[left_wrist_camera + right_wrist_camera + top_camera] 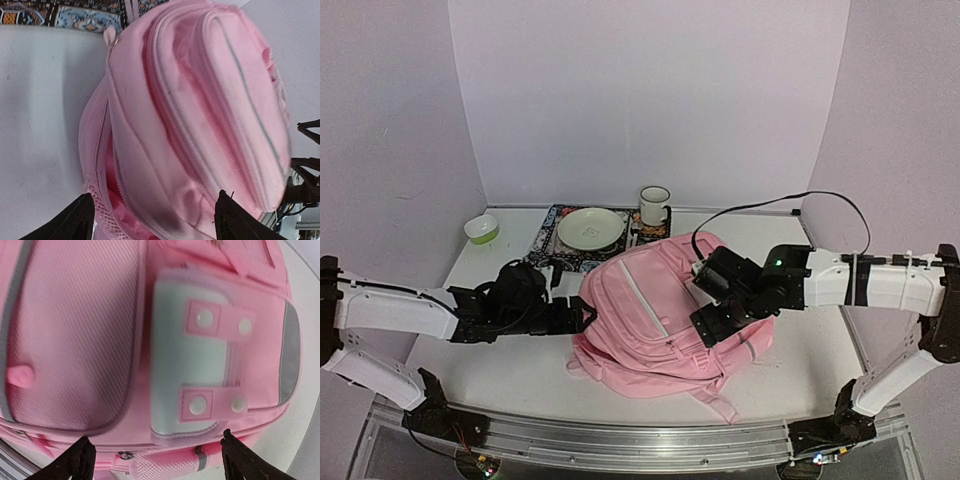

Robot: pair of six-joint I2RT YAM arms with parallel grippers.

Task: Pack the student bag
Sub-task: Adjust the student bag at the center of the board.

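Bag (665,315): pink and soft, lying front face up at the middle of the table (490,350), between my two arms. Its straps (720,405) trail off the near side toward my bases, and its far end reaches the edge of the mat (552,248). Grey zip lines curve across the front pockets. A white patch (192,370) with four snap studs on two pink tabs sits on the front, directly under my right wrist camera.

Left gripper (154,195) — at the bag's left side, low over the table. The jaws stand wide apart and the bag's bulging side fills the view beyond them. I have hold of nothing. Whether a fingertip brushes the fabric I cannot tell. Near one finger a zip seam gapes a little, darker pink inside, beside a strip of mesh.

Right gripper (155,435) — above the bag's right half, pointing down at the patch. Its jaws are likewise spread wide, and nothing is clamped between them.

Surroundings: the patterned mat lies along the far wall, beyond my left gripper. A pale green plate (590,228) rests on it, and a white mug (654,205) with a dark rim stands upright just right of the plate. A small green bowl (481,229) sits on the bare table left of the mat, apart from it. A black cable (830,200) loops above my right forearm.
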